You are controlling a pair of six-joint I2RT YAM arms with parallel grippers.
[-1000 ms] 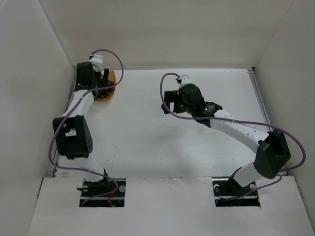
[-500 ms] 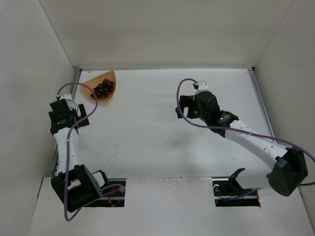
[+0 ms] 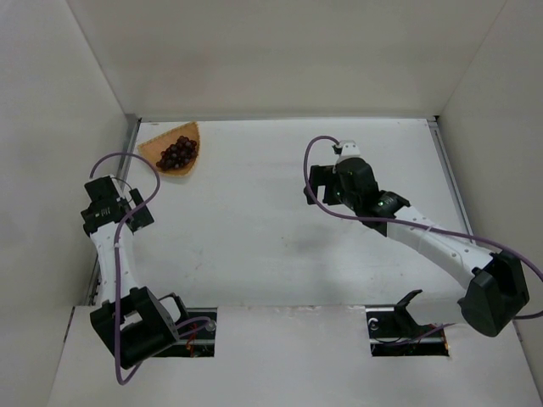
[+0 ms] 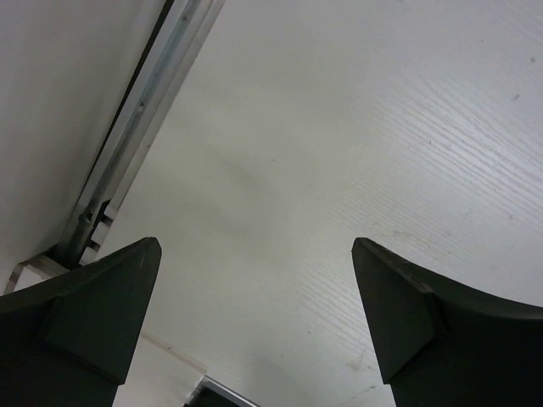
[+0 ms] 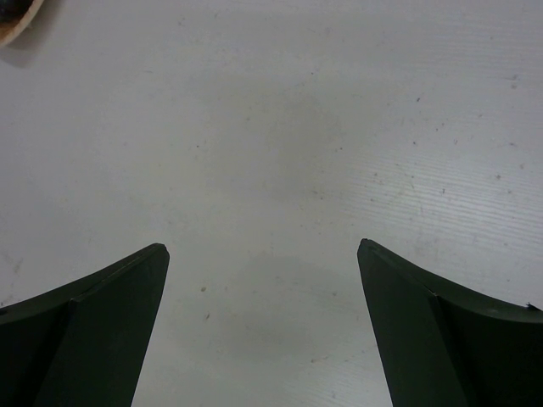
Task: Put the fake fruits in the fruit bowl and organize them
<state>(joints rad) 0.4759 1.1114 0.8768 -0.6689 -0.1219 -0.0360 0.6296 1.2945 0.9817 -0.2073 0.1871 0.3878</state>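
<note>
The dark red-purple grape bunch [image 3: 178, 153] lies inside the tan woven wedge basket [image 3: 156, 146] in the table's far left corner. My left gripper [image 3: 129, 212] is open and empty, by the left wall and well nearer than the basket. In the left wrist view it [image 4: 254, 314] hangs over bare white table. My right gripper [image 3: 312, 183] is open and empty over the middle of the table, pointing left. In the right wrist view it [image 5: 263, 314] is over bare table, and a sliver of the basket [image 5: 10, 25] shows at the top left corner.
White walls enclose the table on the left, far and right sides. An aluminium rail [image 4: 144, 110] runs along the table's left edge beside my left gripper. Purple cables loop off both arms.
My left arm has pulled back from the basket toward the near left, uncovering the grapes that lie in it. My right gripper shifted a little to the right, then held still.
</note>
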